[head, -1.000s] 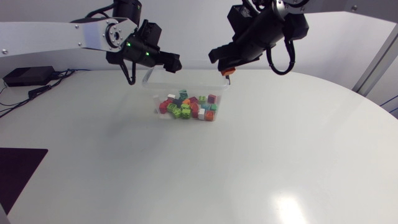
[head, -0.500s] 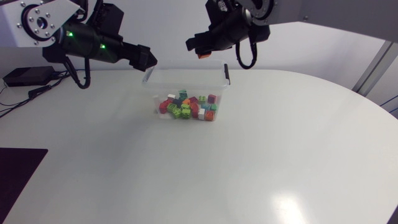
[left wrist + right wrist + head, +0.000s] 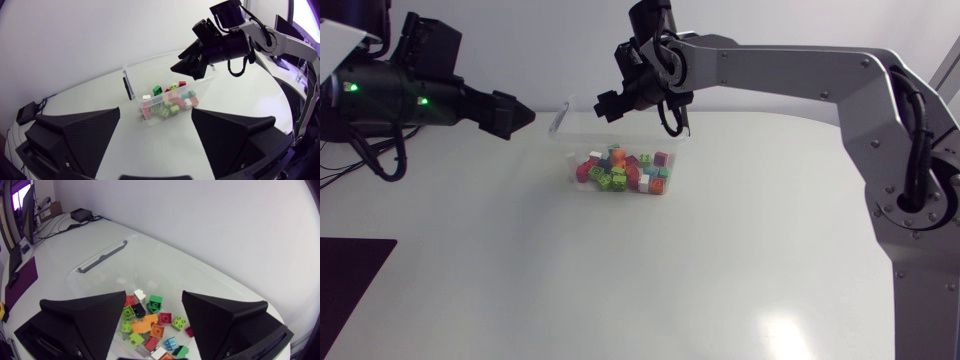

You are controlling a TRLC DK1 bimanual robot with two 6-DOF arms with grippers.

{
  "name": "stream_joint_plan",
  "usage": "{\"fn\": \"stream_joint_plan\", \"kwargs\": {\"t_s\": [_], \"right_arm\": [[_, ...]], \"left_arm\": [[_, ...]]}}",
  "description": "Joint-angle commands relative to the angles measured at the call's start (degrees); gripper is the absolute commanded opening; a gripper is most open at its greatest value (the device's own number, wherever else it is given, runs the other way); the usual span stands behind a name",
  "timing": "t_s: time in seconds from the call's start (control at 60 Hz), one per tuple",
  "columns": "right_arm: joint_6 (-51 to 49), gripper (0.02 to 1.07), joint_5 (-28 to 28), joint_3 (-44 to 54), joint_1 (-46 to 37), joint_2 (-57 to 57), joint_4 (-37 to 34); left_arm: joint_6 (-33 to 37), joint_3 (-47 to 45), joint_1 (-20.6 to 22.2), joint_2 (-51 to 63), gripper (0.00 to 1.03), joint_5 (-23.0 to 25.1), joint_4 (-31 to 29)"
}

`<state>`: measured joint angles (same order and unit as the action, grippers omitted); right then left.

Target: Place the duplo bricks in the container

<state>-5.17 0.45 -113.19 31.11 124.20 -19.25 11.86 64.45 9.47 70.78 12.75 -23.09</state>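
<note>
Clear plastic container (image 3: 561, 120) on the white table (image 3: 720, 250) holds the multicoloured duplo bricks (image 3: 623, 172), directly beneath the wide, empty right claw (image 3: 610, 106); the left claw (image 3: 518, 112), likewise wide, hangs well aside.

In the head view the right gripper (image 3: 608, 105) hides part of the container (image 3: 560, 122) far rim, at 12 o'clock of the bricks (image 3: 620, 172), which are too small to count. The left arm (image 3: 390, 95) is cut off at 9 o'clock

Multicoloured bricks (image 3: 621, 170), clear container (image 3: 563, 142), white table (image 3: 620, 280)
</note>
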Motion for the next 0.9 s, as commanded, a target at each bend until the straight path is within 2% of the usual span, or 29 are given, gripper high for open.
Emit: {"fn": "stream_joint_plan", "kwargs": {"t_s": [0.0, 0.217, 0.417, 0.617, 0.883], "right_arm": [[-1.16, 1.03, 1.13, 1.39, 0.44, -1.42, 2.37], [-1.95, 1.03, 6.58, 14.84, -1.14, -15.75, 8.96], [-3.88, 1.03, 12.21, 31.89, -2.46, -32.00, 13.36], [-5.20, 1.03, 14.32, 45.51, -5.10, -45.80, 14.94], [-8.54, 1.03, 15.11, 64.76, -12.04, -68.13, 16.26]], "left_arm": [[0.89, -3.54, -1.74, -4.60, 0.99, -0.27, -0.20], [2.21, -10.74, -5.26, -18.05, 0.99, -1.50, -0.20], [3.17, -17.51, -5.61, -28.51, 0.99, -3.79, -0.20], [3.44, -22.87, -5.96, -36.15, 0.99, -4.58, -0.20], [5.37, -29.64, -9.83, -49.34, 0.99, -4.58, -0.11]]}}
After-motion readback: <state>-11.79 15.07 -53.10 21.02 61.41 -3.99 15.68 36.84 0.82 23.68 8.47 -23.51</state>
